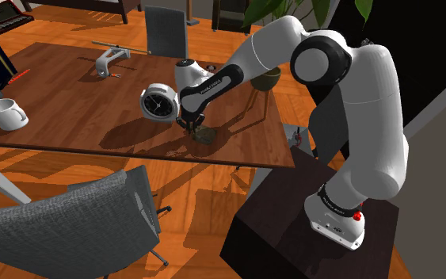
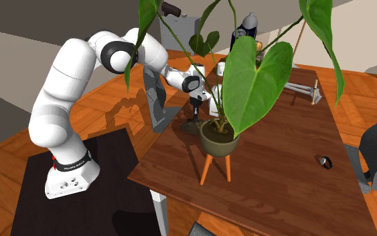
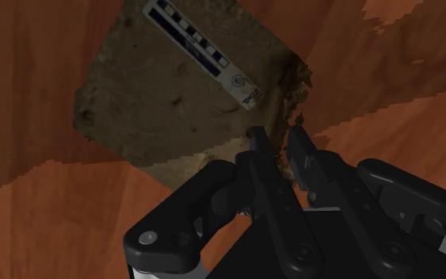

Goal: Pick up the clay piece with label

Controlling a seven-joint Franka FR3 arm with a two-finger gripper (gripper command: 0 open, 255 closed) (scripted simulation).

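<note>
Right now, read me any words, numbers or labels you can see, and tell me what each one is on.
Nothing can be read as text.
On the clay piece: a white label strip with dark blue blocks and tiny print at one end, too blurred to read.
On the clock: dial markings, too small to read.
On the arm's base band: faint lettering, too small to read.

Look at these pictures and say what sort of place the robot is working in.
Probably a dining or living room in a home: a wooden table with a white mug and an alarm clock, grey chairs around it, and a potted plant.
</note>
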